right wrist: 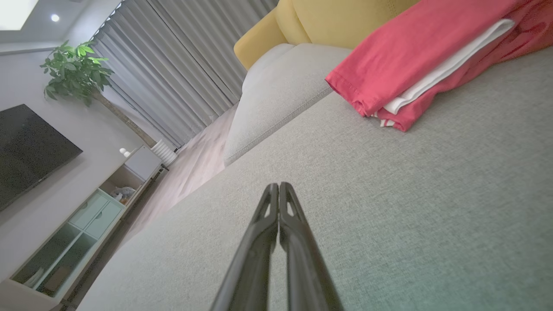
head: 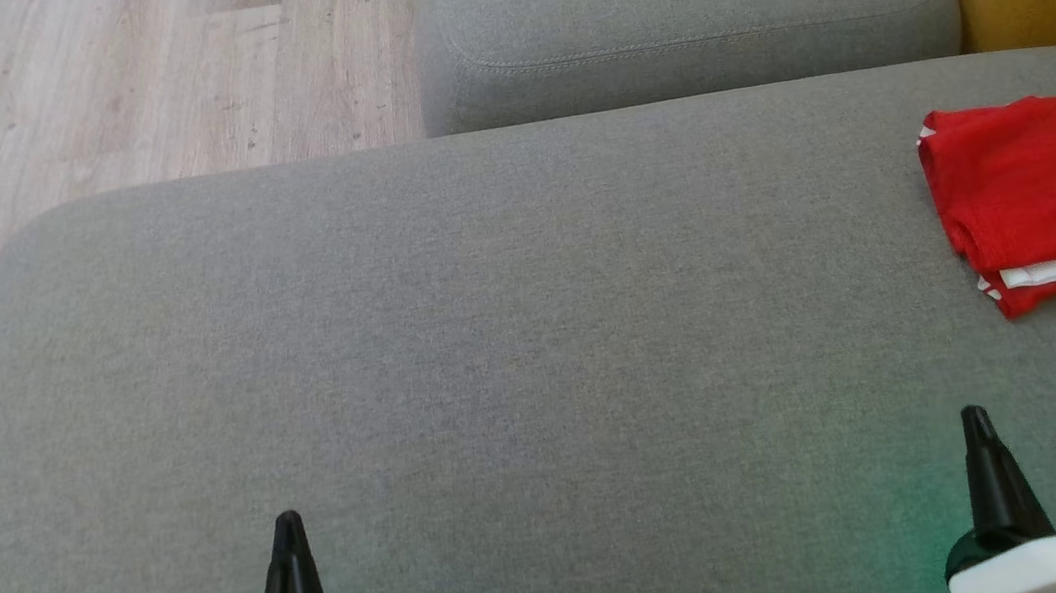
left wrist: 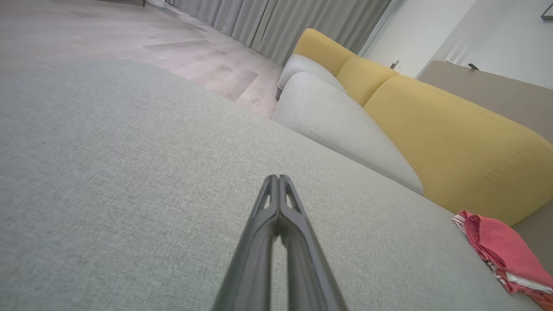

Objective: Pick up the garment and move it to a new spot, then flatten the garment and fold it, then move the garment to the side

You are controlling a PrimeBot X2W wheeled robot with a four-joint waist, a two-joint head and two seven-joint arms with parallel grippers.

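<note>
Garment (head: 1038,183): red cloth folded flat, white layer showing, far right on the seat.
Sofa seat (head: 493,341): grey weave, rounded corners.
Left fingers (head: 291,577): dark, tapered, pressed together, empty.
Right fingers (head: 993,471): likewise.

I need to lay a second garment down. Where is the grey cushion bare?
The grey cushion is bare from its left edge by the floor across to the folded red garment, and down to the left end effector and the right end effector. Only its right edge, around the garment, is crowded.
</note>
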